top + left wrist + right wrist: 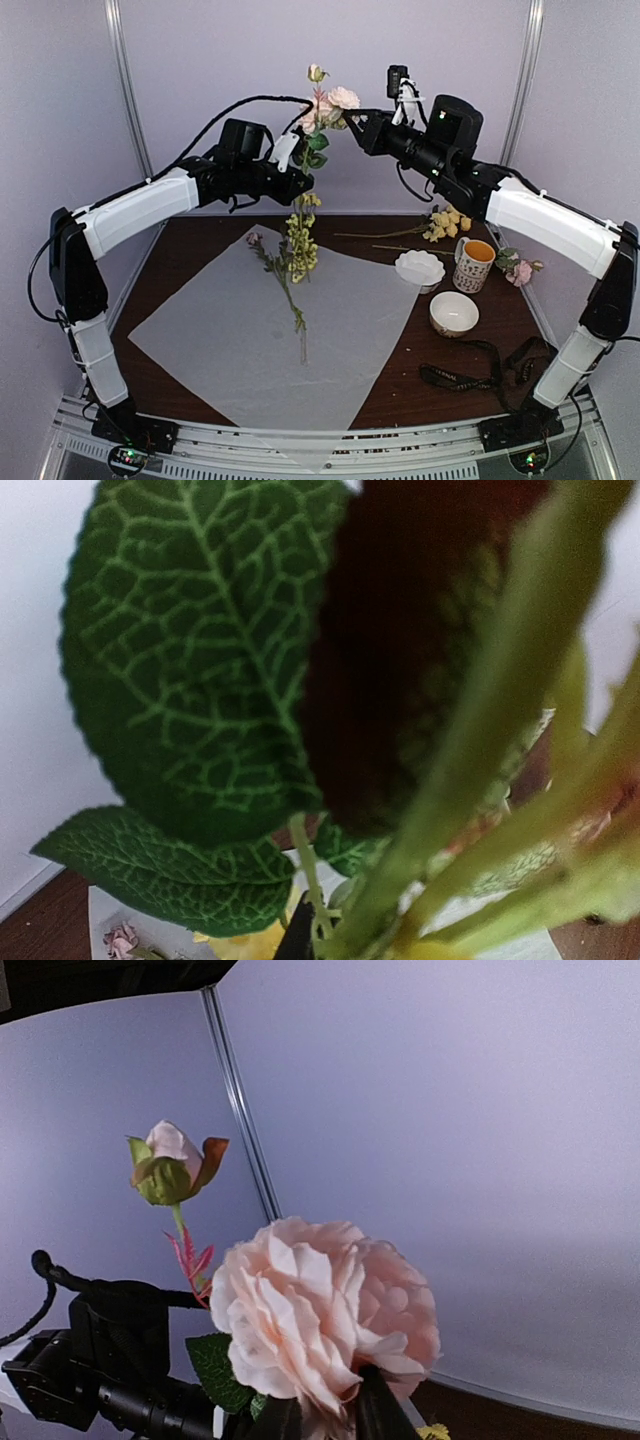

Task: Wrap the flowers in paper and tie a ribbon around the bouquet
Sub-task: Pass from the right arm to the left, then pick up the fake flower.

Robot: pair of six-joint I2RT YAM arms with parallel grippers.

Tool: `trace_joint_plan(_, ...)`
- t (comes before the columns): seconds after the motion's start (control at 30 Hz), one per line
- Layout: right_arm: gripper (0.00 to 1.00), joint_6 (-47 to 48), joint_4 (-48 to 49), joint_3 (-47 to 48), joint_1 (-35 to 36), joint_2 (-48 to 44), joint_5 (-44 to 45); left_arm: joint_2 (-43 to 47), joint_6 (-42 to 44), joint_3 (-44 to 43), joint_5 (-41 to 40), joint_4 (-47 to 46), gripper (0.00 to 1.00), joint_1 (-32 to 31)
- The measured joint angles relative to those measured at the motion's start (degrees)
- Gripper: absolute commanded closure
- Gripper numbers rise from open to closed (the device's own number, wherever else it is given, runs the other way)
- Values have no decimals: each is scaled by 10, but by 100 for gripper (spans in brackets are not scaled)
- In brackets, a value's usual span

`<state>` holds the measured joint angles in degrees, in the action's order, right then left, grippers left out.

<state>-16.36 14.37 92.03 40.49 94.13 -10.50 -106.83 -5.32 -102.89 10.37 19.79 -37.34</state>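
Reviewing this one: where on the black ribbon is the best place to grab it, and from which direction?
Take the ribbon at its straighter left stretch. Come straight down from above and close across its narrow width. There it lies flat on the bare table, while its right end bunches into loops.

Paper (220, 340) centre table (190, 235); flowers (343, 97) above it, sprig (285, 280) on it; bowls (453, 313), cup (473, 264) right; ribbon (470, 378) front-right.

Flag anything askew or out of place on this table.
The paper lies askew, turned like a diamond, its near corner hanging over the front edge of the table. A pink bloom and a yellow sprig lie loose at the far right, apart from the flowers held up in the air.
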Motion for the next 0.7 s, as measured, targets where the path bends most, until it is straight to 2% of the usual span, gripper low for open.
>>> trace_joint_plan(0.07,33,10,-17,-1,-5,-7,0,0,0,-2,-5,4,100,0)
trace_joint_plan(0.13,24,19,-41,-10,-11,-26,0,0,0,-12,-7,11,100,0)
trace_joint_plan(0.27,25,5,-82,-72,-52,-97,7,0,1,-51,10,12,100,0)
trace_joint_plan(0.43,29,-87,-107,-167,-127,-142,18,-1,13,-101,37,13,100,0)
trace_joint_plan(0.5,29,-116,-108,-203,-140,-129,1,-5,17,-117,56,11,100,0)
trace_joint_plan(0.57,23,-158,-102,-228,-141,-100,-30,-10,20,-122,72,8,100,-2)
trace_joint_plan(0.63,18,-209,-75,-246,-139,-60,-70,-16,23,-122,80,8,100,-8)
trace_joint_plan(0.7,17,-268,-20,-264,-134,-19,-107,-27,27,-122,86,8,100,-18)
